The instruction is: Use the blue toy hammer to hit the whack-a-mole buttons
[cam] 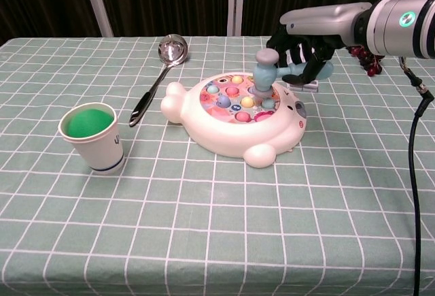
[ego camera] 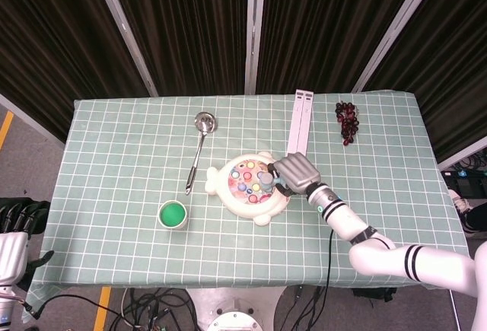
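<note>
The white whack-a-mole toy (ego camera: 247,200) (cam: 231,136) sits mid-table with several coloured buttons (cam: 234,95) on top. My right hand (ego camera: 294,171) (cam: 299,54) grips the blue toy hammer (cam: 264,73) (ego camera: 268,179) by its handle, at the toy's right side. The hammer head stands upright, its lower end down on the buttons at the toy's right part. My left hand (ego camera: 17,228) hangs off the table's left edge at the bottom left of the head view, holding nothing, its fingers open.
A metal ladle (ego camera: 199,148) (cam: 155,75) lies left of the toy. A paper cup with green inside (ego camera: 173,214) (cam: 92,136) stands front left. A white strip (ego camera: 300,122) lies behind the toy and dark grapes (ego camera: 346,121) lie far right.
</note>
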Robot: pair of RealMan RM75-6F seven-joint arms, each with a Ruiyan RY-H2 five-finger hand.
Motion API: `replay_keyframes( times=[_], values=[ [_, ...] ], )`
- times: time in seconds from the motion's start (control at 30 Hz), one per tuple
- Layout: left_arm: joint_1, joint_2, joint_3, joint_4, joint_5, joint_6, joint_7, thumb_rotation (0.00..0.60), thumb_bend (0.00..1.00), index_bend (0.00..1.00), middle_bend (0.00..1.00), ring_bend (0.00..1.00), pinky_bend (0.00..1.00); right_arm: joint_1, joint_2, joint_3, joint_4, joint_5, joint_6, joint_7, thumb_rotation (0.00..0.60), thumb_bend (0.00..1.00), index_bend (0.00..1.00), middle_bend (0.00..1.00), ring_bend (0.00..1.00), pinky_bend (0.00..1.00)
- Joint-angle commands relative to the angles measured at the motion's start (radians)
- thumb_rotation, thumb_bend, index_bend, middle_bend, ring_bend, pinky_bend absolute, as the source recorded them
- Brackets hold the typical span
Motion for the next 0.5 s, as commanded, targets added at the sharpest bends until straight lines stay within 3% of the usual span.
replay_keyframes(
  times=[0.03,0.5],
  values=[
    [-0.001,0.000,0.000,-0.002,0.001,-0.001,0.003,0.600,0.00,0.19,0.15,0.07,0.01,0.003,0.012,0.005,-0.010,-0.011,0.003,0.008,0.600,0.56,0.63,0.59,0.51,0.69],
    [0.003,-0.005,0.003,0.009,-0.009,-0.011,-0.010,0.600,0.00,0.19,0.15,0.07,0.00,0.079,-0.082,-0.030,0.082,0.078,-0.032,-0.044,0.600,0.56,0.62,0.59,0.51,0.69]
  ],
)
